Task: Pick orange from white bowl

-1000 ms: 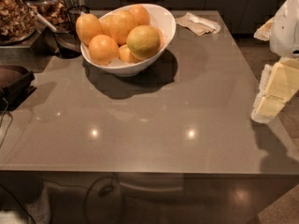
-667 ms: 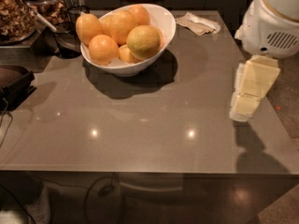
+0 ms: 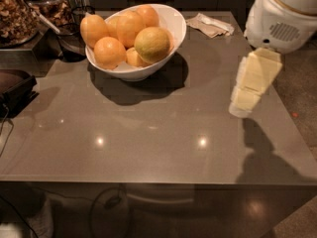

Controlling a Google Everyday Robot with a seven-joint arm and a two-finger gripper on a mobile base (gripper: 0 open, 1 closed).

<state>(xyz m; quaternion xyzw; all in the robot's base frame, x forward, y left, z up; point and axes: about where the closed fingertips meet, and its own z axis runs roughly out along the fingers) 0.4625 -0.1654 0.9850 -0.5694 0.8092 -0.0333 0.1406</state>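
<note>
The white bowl (image 3: 171, 21) stands at the back of the grey table, left of centre. It holds several round citrus fruits. The orange (image 3: 152, 44), dull yellow-orange with a greenish tinge, lies at the bowl's front right. Smaller bright orange fruits (image 3: 109, 52) lie beside and behind it. My gripper (image 3: 247, 90) hangs from the white arm at the right, over the table's right part, well to the right of the bowl and below it in the picture. It holds nothing.
A crumpled paper napkin (image 3: 213, 25) lies at the back right. A dark glass cup (image 3: 74, 36) and jars of nuts (image 3: 17, 16) stand at the back left. A dark object (image 3: 15, 88) sits at the left edge. The table's front edge runs across the lower part.
My arm and gripper have moved in from the right edge leftward over the table, toward the bowl. The bowl and fruits have not moved.
</note>
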